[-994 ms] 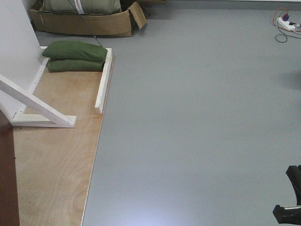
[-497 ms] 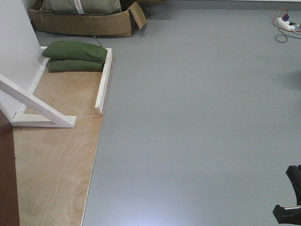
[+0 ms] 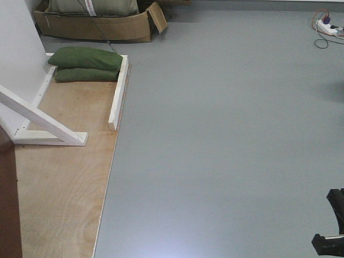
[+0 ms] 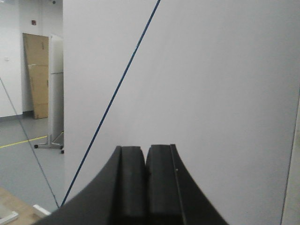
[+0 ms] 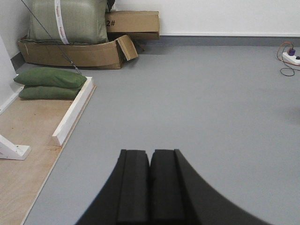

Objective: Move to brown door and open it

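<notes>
Where the front view ends at lower left, a dark reddish-brown strip, apparently the brown door (image 3: 7, 215), borders the plywood base (image 3: 64, 188) beside the foot of the white support frame (image 3: 43, 126). The left gripper (image 4: 145, 161) has its jaws pressed together and empty, with a white panel (image 4: 211, 93) straight ahead of them. The right gripper (image 5: 150, 164) is likewise closed on nothing. Green sandbags (image 5: 49, 82) lie ahead-left of its jaws, and grey floor (image 5: 211, 117) lies ahead.

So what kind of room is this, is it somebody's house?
Probably a robot test lab, not a home: a white wooden frame on a plywood sheet, stacked green sandbags, and a torn brown cardboard box.
</notes>
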Tool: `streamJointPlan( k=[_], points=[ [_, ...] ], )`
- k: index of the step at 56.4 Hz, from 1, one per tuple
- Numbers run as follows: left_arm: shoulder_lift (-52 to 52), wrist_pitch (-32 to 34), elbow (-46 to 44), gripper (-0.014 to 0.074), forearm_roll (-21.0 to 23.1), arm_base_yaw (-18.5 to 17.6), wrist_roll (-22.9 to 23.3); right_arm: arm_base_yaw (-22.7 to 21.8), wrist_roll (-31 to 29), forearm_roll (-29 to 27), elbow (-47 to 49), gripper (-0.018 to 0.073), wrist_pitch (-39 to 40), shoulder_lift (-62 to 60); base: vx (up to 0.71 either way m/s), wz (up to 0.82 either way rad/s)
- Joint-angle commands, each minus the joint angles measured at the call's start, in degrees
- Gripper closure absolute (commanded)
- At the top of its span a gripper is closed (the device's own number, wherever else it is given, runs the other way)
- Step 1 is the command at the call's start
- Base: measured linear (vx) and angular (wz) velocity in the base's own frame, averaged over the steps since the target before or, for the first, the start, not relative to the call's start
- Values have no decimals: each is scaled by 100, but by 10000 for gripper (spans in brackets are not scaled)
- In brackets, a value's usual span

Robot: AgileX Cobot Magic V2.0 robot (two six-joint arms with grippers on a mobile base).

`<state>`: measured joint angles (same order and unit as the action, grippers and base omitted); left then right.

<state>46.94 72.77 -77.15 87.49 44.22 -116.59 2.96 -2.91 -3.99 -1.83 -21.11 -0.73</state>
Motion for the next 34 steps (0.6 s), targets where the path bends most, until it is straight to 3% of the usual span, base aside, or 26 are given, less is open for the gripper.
streamJointPlan(
  k=[1, 19, 26, 34],
  points=[
    [384, 563, -423, 530, -87, 295, -223, 11, -37, 19, -25, 559, 447, -32, 0, 0],
    [1229, 558, -701, 530, 226, 1044, -202, 11, -37, 19, -25, 559, 447, -32, 0, 0],
    [1438, 406, -701, 530, 336, 1091, 26, 11, -37, 19, -25, 559, 447, -32, 0, 0],
    [1412, -265, -701, 530, 763, 1086, 309, 11, -37, 19, -25, 559, 447, -32, 0, 0]
  ],
)
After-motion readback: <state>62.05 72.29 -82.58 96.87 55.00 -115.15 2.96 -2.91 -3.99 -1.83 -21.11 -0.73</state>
